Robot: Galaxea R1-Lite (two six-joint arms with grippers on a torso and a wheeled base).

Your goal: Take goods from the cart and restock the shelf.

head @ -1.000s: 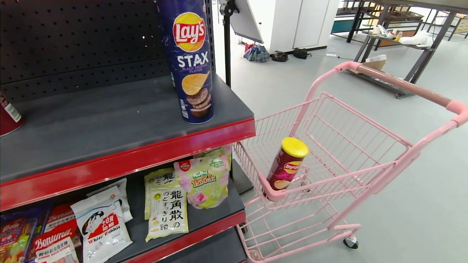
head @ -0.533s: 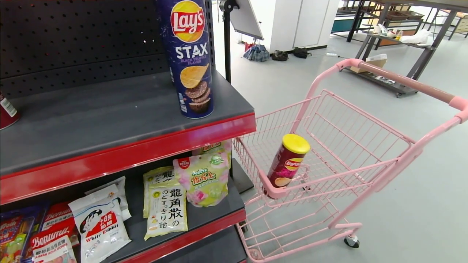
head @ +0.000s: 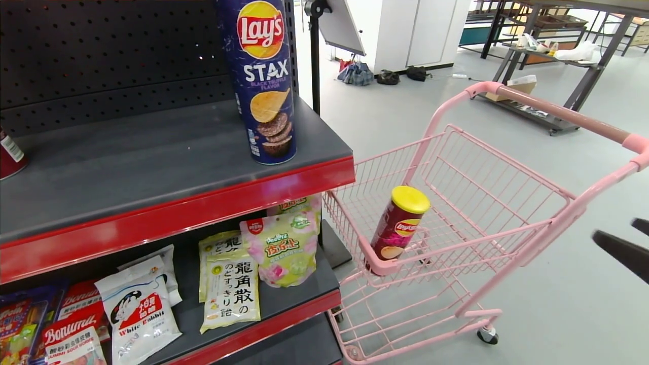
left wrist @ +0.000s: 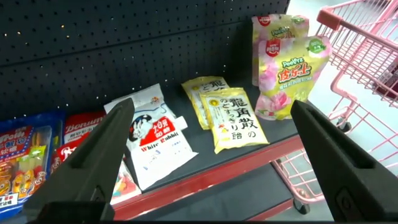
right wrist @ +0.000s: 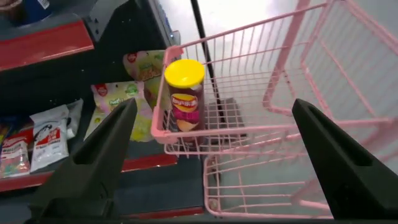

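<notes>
A maroon chips can (head: 398, 228) with a yellow lid stands upright in the front corner of the pink cart (head: 557, 116), close to the shelf. A tall blue chips can (head: 263, 81) stands near the right end of the grey upper shelf (head: 152, 157). My right gripper (head: 627, 239) shows at the head view's right edge, open and empty, beside the cart's handle side. In the right wrist view the gripper (right wrist: 214, 168) is above the cart (right wrist: 249, 130), some way from the can (right wrist: 185, 93). My left gripper (left wrist: 211, 168) is open and empty, facing the lower shelf.
Snack bags (head: 230, 284) lie on the lower shelf, among them a pink-green pouch (left wrist: 286, 74) and a white bag (left wrist: 152, 140). A red can (head: 7, 152) sits at the upper shelf's left edge. A stand pole (head: 315, 61) rises between shelf and cart. Tables stand far behind.
The camera tilted slightly at first, shifting the whole picture. Since half a second ago my right gripper's fingers have come into the head view at the right edge.
</notes>
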